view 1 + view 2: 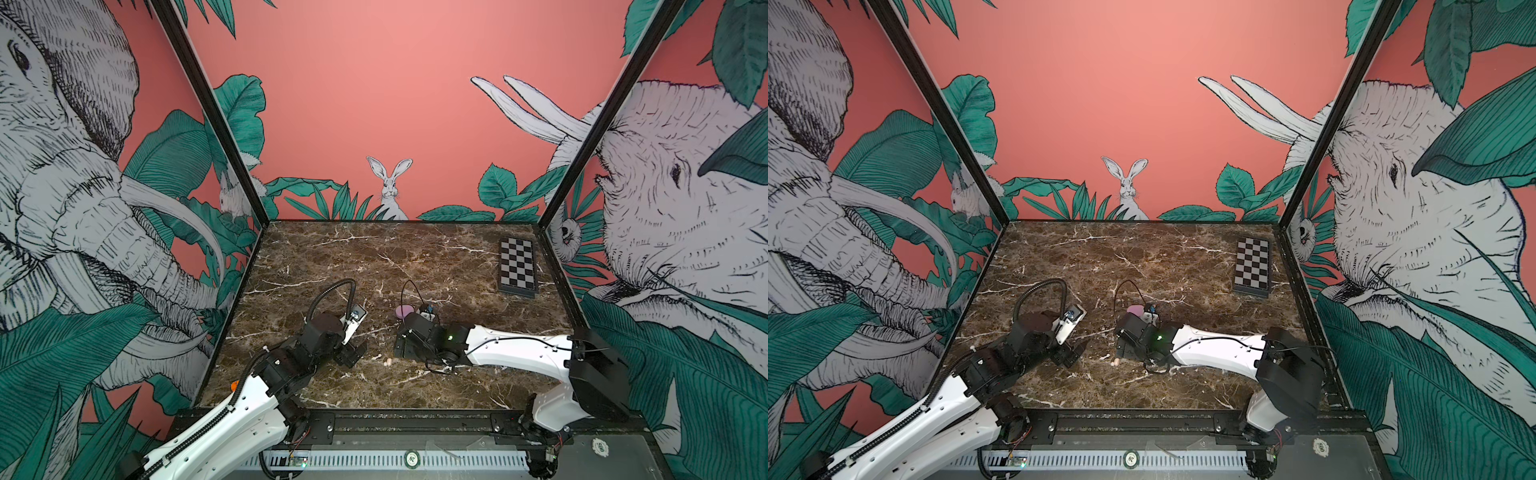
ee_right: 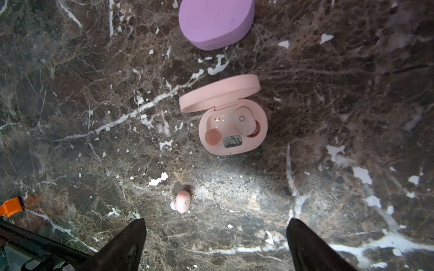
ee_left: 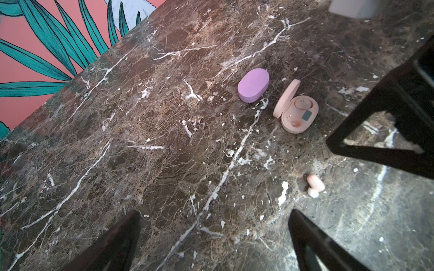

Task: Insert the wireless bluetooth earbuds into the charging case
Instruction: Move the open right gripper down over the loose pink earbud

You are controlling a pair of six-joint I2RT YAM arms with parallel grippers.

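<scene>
On the marble table [image 2: 70,117], the peach case [image 2: 232,131] lies lid-open at the right wrist view's centre, one bud [image 2: 244,120] seated inside. The loose bud [image 2: 182,201] lies below it, apart. The lilac case [image 2: 216,21] sits closed at top. Right gripper [image 2: 216,244] and left gripper [image 3: 213,239] both gape wide, holding nothing.

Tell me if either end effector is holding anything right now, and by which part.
Nothing is held. The right end effector is open above the loose peach earbud on the table, beside the open peach case. The left end effector is open and empty too.
</scene>
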